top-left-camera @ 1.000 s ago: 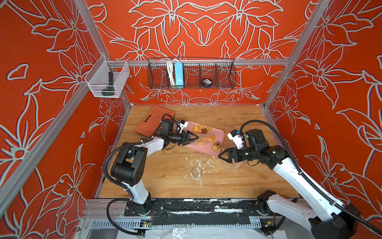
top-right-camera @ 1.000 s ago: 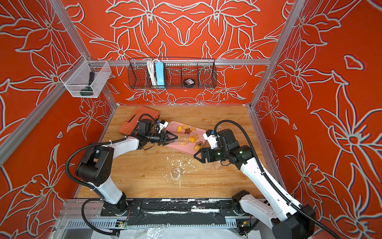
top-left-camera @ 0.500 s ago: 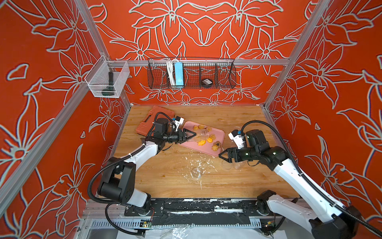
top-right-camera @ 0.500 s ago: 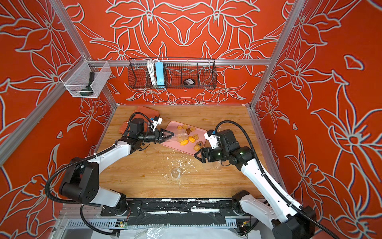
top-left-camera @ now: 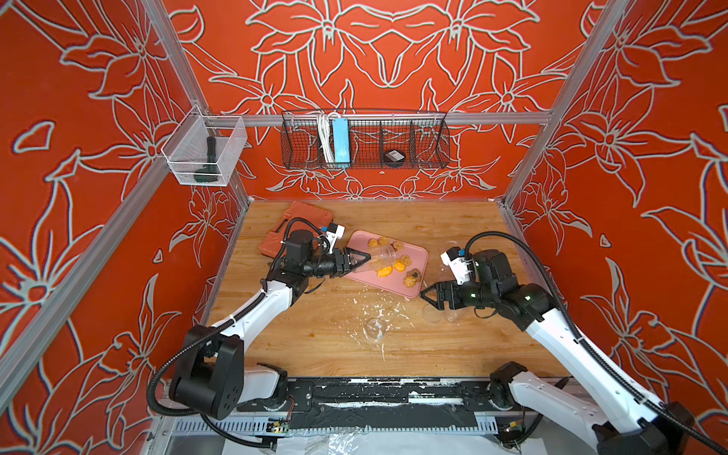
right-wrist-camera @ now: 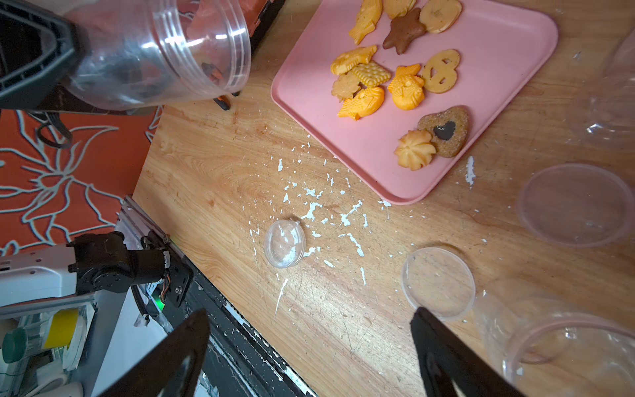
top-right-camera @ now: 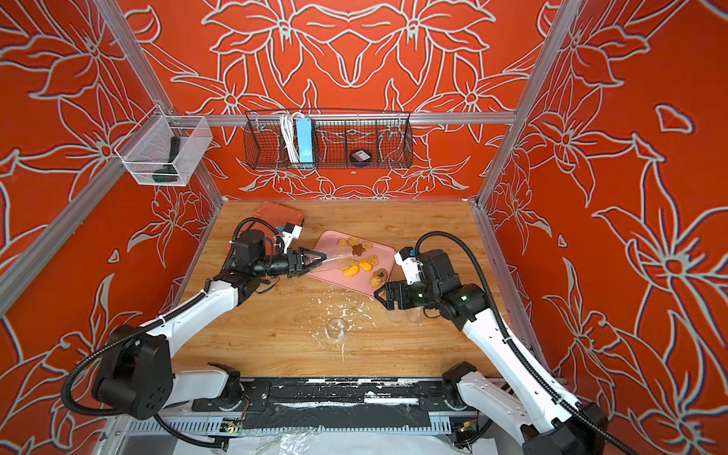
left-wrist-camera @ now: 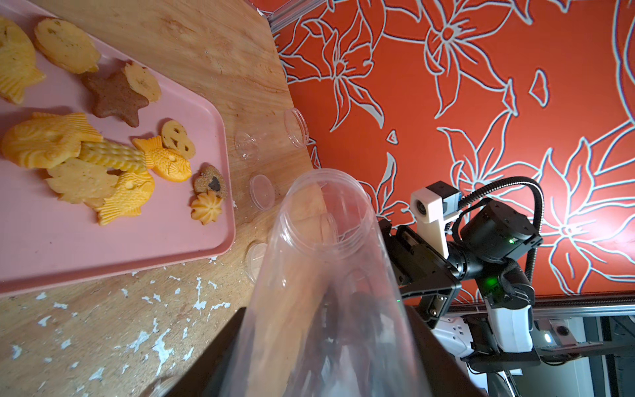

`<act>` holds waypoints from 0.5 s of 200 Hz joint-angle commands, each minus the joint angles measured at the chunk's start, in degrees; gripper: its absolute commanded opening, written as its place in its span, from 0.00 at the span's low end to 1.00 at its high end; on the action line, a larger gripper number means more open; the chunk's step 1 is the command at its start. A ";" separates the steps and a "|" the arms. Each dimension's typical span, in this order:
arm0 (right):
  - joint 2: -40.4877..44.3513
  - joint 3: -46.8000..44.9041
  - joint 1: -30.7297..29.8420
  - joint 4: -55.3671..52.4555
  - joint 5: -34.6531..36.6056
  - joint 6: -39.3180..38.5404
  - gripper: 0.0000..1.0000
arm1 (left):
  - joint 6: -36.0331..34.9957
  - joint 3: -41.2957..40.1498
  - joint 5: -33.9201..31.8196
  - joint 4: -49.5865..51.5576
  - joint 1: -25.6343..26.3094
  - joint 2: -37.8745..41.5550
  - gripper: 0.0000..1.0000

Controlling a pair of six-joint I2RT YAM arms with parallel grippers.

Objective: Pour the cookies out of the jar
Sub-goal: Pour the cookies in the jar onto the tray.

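My left gripper (top-left-camera: 363, 259) (top-right-camera: 319, 258) is shut on the clear jar (top-left-camera: 379, 258) (top-right-camera: 339, 258) (left-wrist-camera: 326, 275) (right-wrist-camera: 161, 51). It holds the jar on its side at the left edge of the pink tray (top-left-camera: 394, 286) (top-right-camera: 335, 276) (left-wrist-camera: 68, 247) (right-wrist-camera: 343, 144), mouth turned toward the tray. No cookie shows inside it. The cookies (top-left-camera: 396, 267) (top-right-camera: 360, 264) (left-wrist-camera: 103, 161) (right-wrist-camera: 395, 79) lie spread on the tray, a brown star among the orange and yellow ones. My right gripper (top-left-camera: 425, 295) (top-right-camera: 380, 295) (right-wrist-camera: 309, 316) hangs open and empty above the table, right of the tray's near corner.
Clear lids (right-wrist-camera: 438, 282) (right-wrist-camera: 577, 206), a small clear dome (right-wrist-camera: 285, 244) and another clear container (right-wrist-camera: 567, 354) sit on the wood near my right gripper. White flakes are scattered in front of the tray. An orange case (top-left-camera: 299, 224) lies at the back left.
My left arm's elbow has swung down toward the front while its gripper kept the jar at the tray. The right gripper's jaws have spread wider.
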State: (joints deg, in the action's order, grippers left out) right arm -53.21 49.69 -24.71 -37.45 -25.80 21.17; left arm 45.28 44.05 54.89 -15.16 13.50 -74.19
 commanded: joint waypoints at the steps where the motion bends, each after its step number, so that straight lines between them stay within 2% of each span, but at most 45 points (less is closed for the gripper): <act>1: 1.17 -1.04 0.36 0.09 2.07 0.78 0.94 | 0.78 -0.41 0.21 -1.28 -0.23 2.56 0.59; 100: 4.67 -1.69 0.54 -0.69 4.36 3.51 0.95 | 2.79 -2.67 0.83 -0.84 -0.23 10.56 0.59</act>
State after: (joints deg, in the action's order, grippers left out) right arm -49.71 48.69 -24.58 -37.43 -22.81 23.29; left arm 47.29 41.91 54.96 -15.11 13.50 -66.19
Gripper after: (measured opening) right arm 0.950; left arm 0.629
